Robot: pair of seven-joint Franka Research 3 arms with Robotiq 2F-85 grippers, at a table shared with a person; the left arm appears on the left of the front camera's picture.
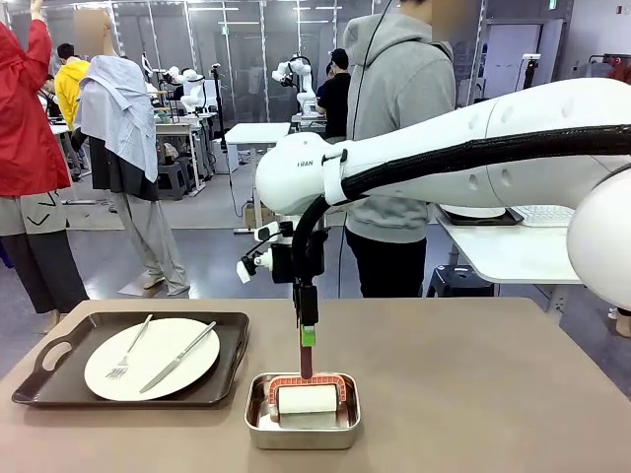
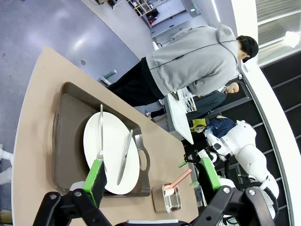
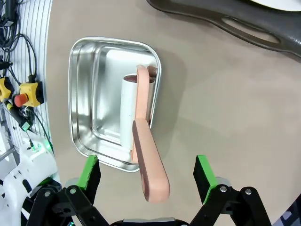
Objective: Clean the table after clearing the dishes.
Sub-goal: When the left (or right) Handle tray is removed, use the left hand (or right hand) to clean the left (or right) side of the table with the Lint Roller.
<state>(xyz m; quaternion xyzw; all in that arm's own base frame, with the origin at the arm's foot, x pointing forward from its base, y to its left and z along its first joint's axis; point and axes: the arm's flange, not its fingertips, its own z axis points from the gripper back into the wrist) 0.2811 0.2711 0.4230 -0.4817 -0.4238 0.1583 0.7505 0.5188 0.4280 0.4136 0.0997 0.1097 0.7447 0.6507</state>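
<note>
One scrap of lettering [image 1: 307,165] can be read: "FRAN", on the white casing of the right arm (small grey letters). The right gripper [image 3: 146,172] hangs with its jaws spread wide and nothing gripped. It straddles the pink handle [image 3: 149,160] of a white roller [image 1: 308,399], which lies in a steel pan [image 1: 301,435] on the table [image 1: 473,394]. Both green pads stand apart from the handle. Just left of the pan sits a dark tray [image 1: 51,363] bearing a white plate [image 1: 163,340], a fork [image 1: 131,350] and a knife [image 1: 179,357]. The left gripper [image 2: 152,173], also wide open and empty, is held off to the side, pointing nearly level.
</note>
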